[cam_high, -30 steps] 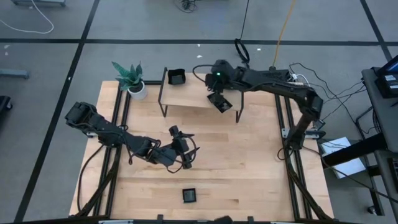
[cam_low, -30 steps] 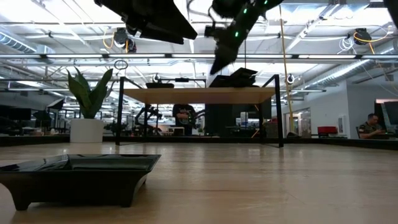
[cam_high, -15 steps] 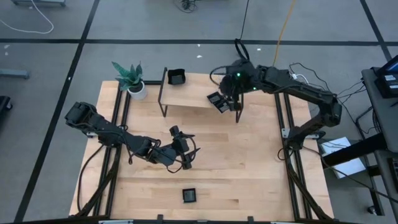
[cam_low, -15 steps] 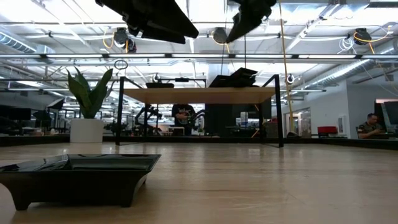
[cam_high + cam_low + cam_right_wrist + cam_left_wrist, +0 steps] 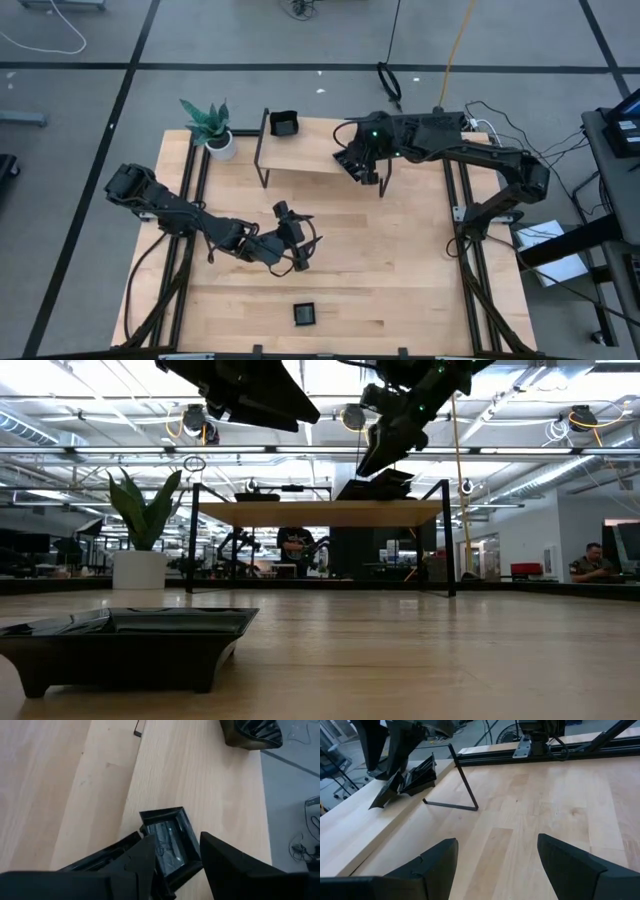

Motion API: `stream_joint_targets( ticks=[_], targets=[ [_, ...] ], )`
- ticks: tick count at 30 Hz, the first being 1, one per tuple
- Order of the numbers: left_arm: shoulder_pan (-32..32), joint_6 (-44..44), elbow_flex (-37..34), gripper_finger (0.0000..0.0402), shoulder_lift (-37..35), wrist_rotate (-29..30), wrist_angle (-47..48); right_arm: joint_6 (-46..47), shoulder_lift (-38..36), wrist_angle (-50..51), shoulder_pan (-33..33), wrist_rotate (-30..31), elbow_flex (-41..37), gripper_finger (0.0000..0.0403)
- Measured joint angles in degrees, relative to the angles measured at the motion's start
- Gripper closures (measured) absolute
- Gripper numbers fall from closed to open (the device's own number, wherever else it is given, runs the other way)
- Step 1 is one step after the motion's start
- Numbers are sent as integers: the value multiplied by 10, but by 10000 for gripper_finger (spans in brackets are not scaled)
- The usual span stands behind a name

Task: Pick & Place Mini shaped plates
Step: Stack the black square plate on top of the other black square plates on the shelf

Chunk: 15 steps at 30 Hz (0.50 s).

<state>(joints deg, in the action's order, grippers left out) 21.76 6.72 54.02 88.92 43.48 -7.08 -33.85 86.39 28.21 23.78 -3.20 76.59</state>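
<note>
Close to the front edge of the counter (image 5: 400, 290), one plate (image 5: 305, 314) sits alone with bare wood all around it. Past it, in the middle, the left claw (image 5: 300, 243) hangs wide open, holding nothing. At the back, the right claw (image 5: 361, 166) is over the right end of the shelf (image 5: 300, 152), partly open around a square plate (image 5: 170, 842), and another plate (image 5: 284, 124) sits at the shelf's far left corner by the plant (image 5: 210, 126).

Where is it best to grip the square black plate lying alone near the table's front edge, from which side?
Take the square plate by one rim wall, coming from above, one finger inside and one outside. It sits flat and upright; its walls flare outward, so a side squeeze may slip.
</note>
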Motion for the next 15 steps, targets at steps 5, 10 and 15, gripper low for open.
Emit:
stream_joint_targets(
  ticks=[5, 10, 15],
  targets=[
    [0, 0, 0, 128, 0, 0, 0, 12, 16, -5, 4, -14, -2, 261],
    [0, 1, 0, 128, 0, 0, 1, 14, 37, -25, 6, -27, -2, 261],
    [0, 1, 0, 128, 0, 0, 7, 14, 36, -29, 6, -27, -1, 261]
  ],
)
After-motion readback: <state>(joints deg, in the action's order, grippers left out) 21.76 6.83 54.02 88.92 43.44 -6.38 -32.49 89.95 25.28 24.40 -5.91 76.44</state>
